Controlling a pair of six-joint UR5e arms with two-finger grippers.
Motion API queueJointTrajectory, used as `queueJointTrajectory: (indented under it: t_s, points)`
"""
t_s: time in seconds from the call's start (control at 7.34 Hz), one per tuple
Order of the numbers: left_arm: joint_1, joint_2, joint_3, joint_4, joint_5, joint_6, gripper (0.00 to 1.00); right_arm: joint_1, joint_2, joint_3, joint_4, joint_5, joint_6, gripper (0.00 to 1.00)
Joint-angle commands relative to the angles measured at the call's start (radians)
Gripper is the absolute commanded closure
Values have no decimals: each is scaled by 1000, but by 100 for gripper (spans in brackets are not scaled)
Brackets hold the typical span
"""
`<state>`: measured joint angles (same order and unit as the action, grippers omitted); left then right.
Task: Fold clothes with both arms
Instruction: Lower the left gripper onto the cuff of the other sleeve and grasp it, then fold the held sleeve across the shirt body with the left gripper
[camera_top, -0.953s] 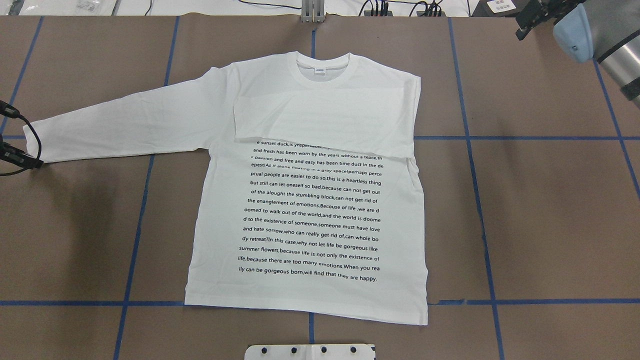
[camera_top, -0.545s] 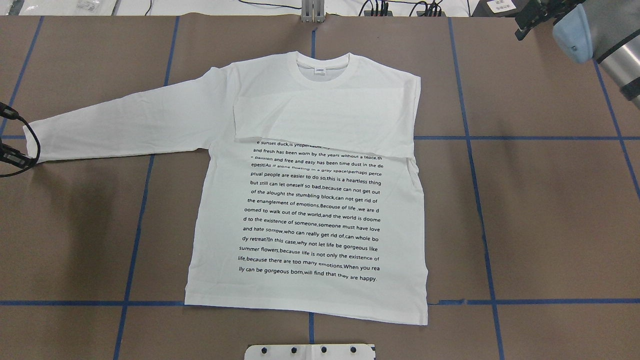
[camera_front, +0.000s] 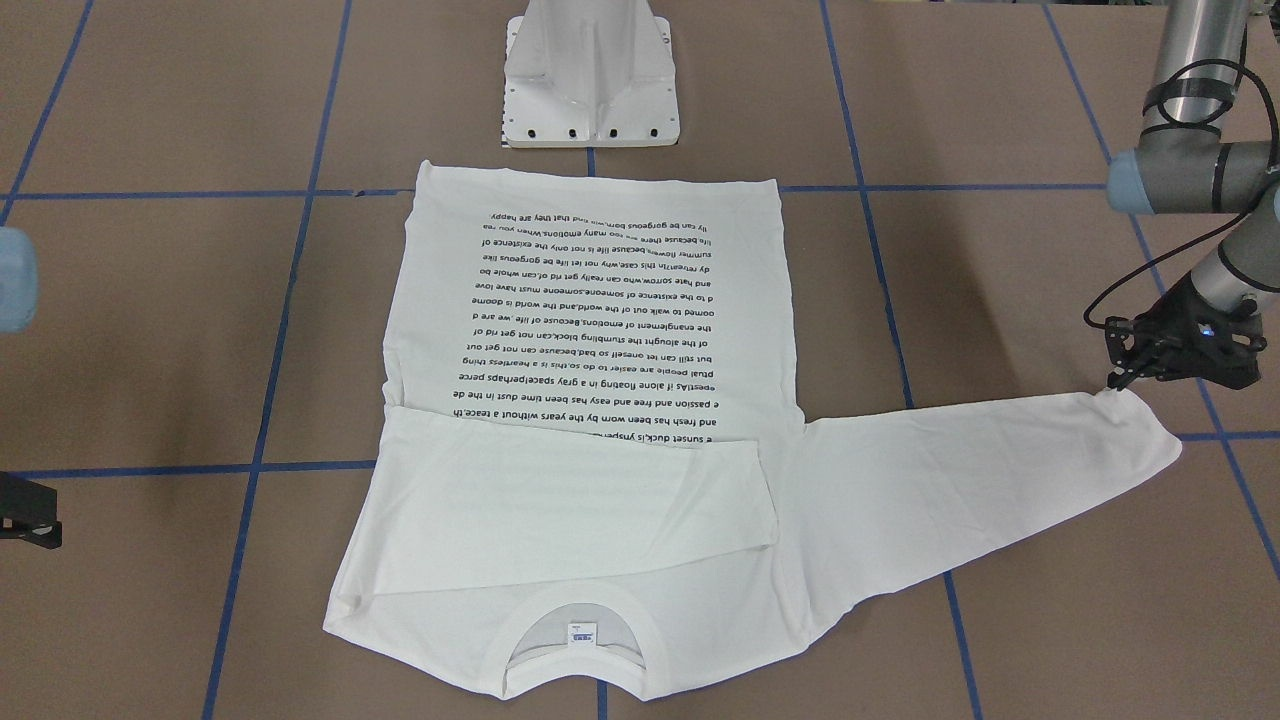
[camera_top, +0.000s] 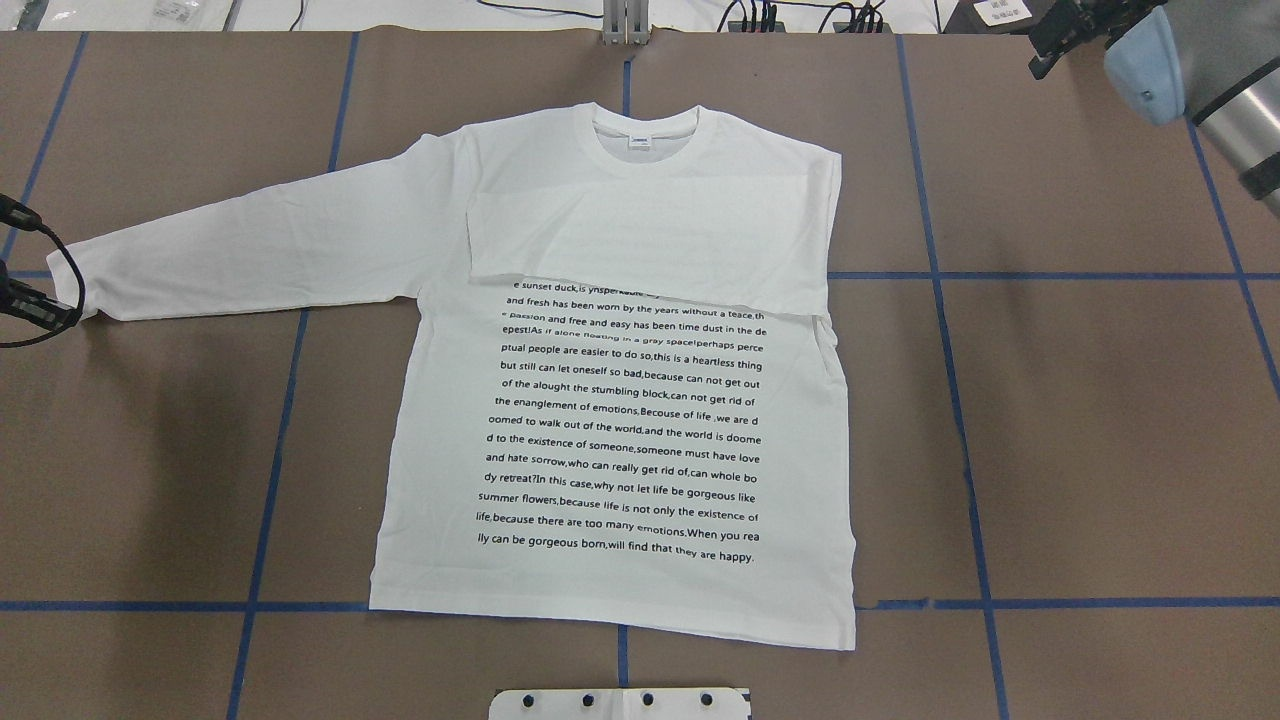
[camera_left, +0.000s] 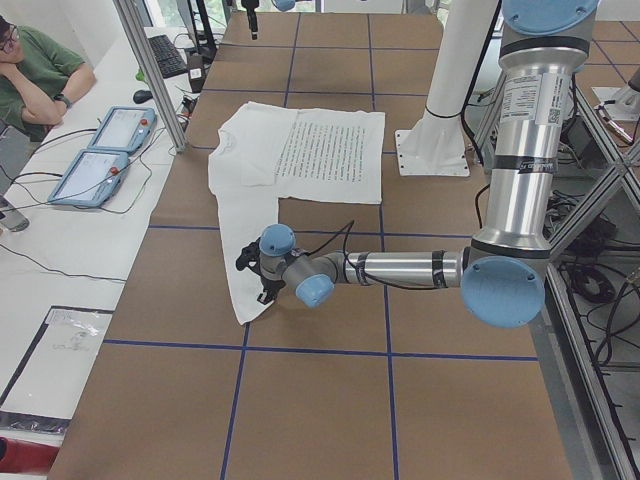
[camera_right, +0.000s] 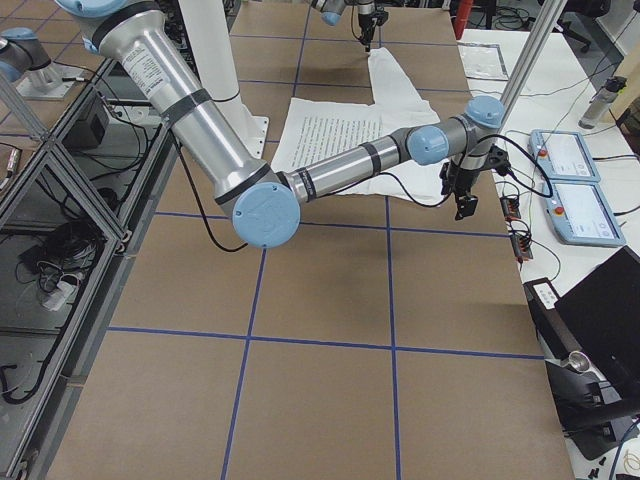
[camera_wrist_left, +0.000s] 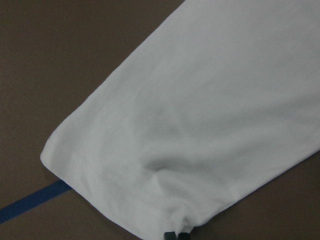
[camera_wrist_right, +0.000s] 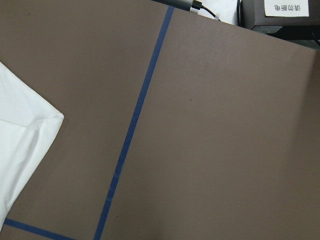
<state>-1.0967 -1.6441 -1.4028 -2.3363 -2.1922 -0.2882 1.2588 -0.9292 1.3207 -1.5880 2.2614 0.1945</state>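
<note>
The left pincer (camera_front: 1118, 383) sits low at the end of the outstretched sleeve (camera_front: 960, 480), its jaws closed narrow on one corner of the cuff (camera_wrist_left: 100, 170). The wrist view shows the fabric puckering toward the fingertips (camera_wrist_left: 176, 235). The right pincer (camera_right: 463, 208) hangs over bare brown surface (camera_top: 1100, 420), well apart from the cloth, and its jaw state cannot be told.

The white T-shirt (camera_top: 620, 440) lies flat in the middle of the surface, printed text facing up and collar away from the robot. Its other sleeve (camera_top: 640, 240) is already folded across the chest.

The grip looks shallow, holding only the very corner of the cuff. If the arm lifts quickly, the cloth could slip free and drop short of the body. With one corner held, the free side of the cuff may sag and twist, so the sleeve could land creased or askew. A low, dragging pull might tug the shoulder, shift the whole garment, and disturb the folded sleeve. The pinch may also catch only the upper layer of fabric.
</note>
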Motion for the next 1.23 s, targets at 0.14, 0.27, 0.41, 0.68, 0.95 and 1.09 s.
queueJointTrajectory:
  t_s: [0.14,0.27,0.41,0.68,0.95,1.09]
  points:
    - [-66,-167,-122,206,-37,-14,100,52,-29,0,-9,3,-24,0]
    - [-81,-271,-137,339,-43,-16,100,71,-52,0,-12,7,-71,0]
    - [-89,-361,-137,397,-70,-69,100,97,-83,0,-12,13,-137,0]
    - [-75,-497,-134,396,-75,-300,100,137,-122,0,-12,49,-202,0]
    - [4,-636,-127,394,-78,-539,100,146,-125,-3,-12,49,-202,0]
    - [59,-708,-113,391,-69,-668,100,151,-125,-3,-12,49,-202,0]
